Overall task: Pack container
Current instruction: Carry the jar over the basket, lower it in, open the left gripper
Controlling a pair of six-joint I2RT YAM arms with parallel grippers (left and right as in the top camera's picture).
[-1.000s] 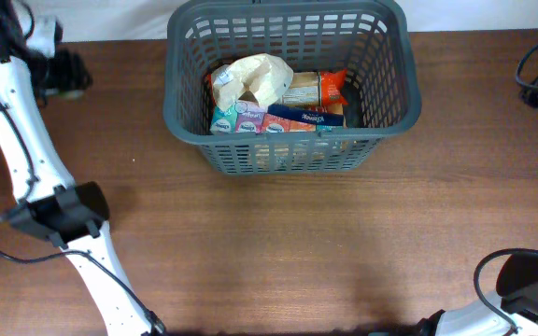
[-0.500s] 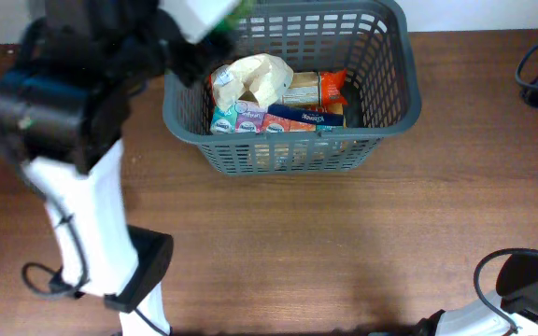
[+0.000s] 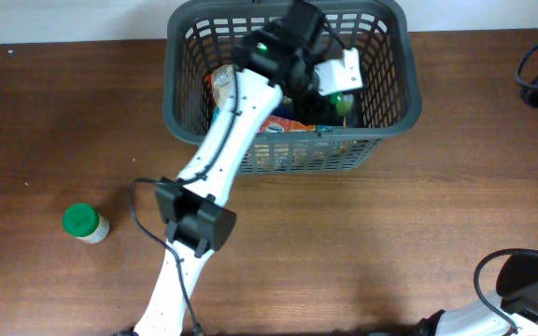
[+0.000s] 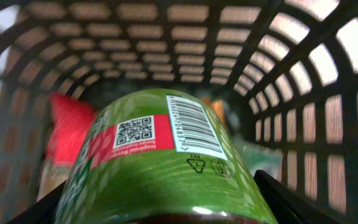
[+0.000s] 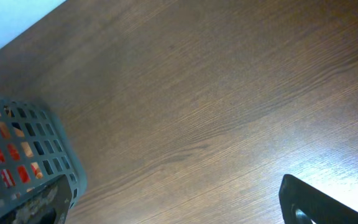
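Green can [image 4: 160, 158] held fast by the left gripper [image 3: 332, 91], inside the container [image 3: 390, 137]; placing step, I judge. Next: lower into the empty right end, beside the packets [image 4: 67, 134], then open.

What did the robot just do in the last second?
The left arm swung from the far left of the table into the basket, its fingers holding a green can. The basket, the groceries in it and the right arm stayed put.
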